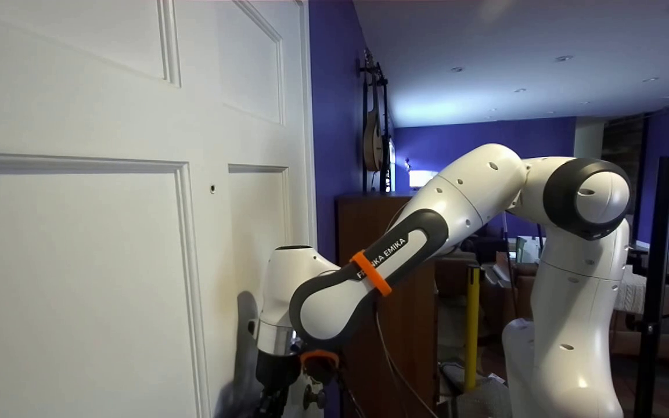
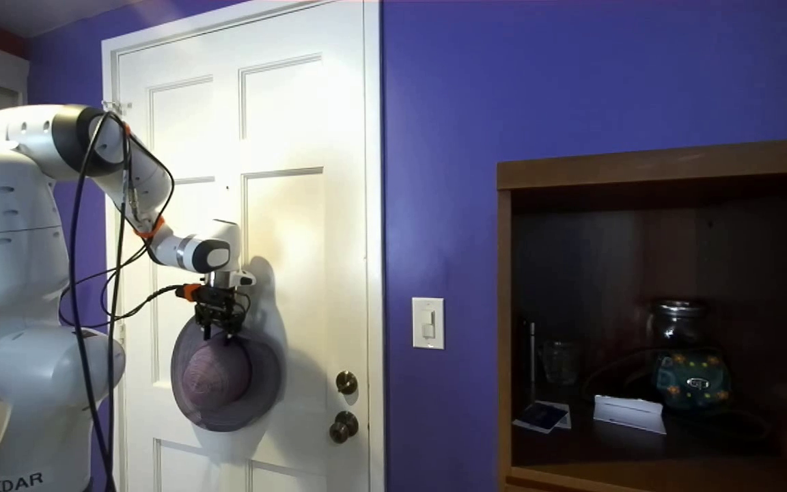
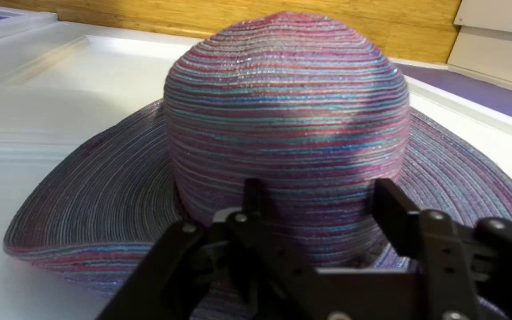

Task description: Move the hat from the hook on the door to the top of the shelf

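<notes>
Two dark fingers (image 3: 391, 213) of the end effector (image 3: 318, 191) stand parted in the wrist view, the hat (image 3: 282, 142) showing between them with no grip evident; they are probably spaced to straddle it for a pinch. In an exterior view, the hat hangs crown outward against the door (image 2: 291, 246), left of the brass knob (image 2: 343, 428), presumably from a hidden hook, and the end effector points down at its top, likely for lifting. The shelf (image 2: 639, 167) stands right; "CEDAR" marks the robot base (image 2: 38, 437). In an exterior view, the forearm (image 1: 401, 255) reads "FRANKA EMIKA", partly hidden by an orange strap (image 1: 371, 273).
</notes>
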`<state>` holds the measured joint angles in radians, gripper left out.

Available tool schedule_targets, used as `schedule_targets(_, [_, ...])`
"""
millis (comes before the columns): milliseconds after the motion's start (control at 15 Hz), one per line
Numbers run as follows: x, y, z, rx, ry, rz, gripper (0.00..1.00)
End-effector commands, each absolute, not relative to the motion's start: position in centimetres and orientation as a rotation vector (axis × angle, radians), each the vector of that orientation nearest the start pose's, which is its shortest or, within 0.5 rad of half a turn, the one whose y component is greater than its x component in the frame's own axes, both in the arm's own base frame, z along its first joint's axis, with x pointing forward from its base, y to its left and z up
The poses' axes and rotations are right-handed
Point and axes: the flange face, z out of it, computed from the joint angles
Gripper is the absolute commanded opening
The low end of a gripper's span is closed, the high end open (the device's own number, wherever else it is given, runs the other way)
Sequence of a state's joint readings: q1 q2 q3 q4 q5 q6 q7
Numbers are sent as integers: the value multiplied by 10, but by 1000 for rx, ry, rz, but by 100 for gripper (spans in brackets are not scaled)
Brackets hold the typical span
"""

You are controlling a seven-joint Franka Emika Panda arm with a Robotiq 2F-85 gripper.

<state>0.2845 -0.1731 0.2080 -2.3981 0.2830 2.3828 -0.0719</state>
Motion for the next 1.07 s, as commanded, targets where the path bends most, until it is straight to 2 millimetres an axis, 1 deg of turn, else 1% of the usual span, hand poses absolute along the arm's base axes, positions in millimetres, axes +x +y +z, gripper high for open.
schedule_targets(0, [430, 239, 402, -2868, -560, -205, 36])
schedule_targets(133, [429, 239, 409, -2871, -565, -217, 22])
schedule_targets(267, [429, 237, 417, -2868, -564, -237, 10])
schedule_targets(333, [430, 236, 420, -2864, -564, -246, 2])
schedule_targets(467, [431, 237, 425, -2849, -566, -261, 0])
schedule_targets(733, [434, 235, 428, -2837, -568, -273, 0])
schedule_targets(1000, [434, 234, 436, -2853, -583, -285, 0])
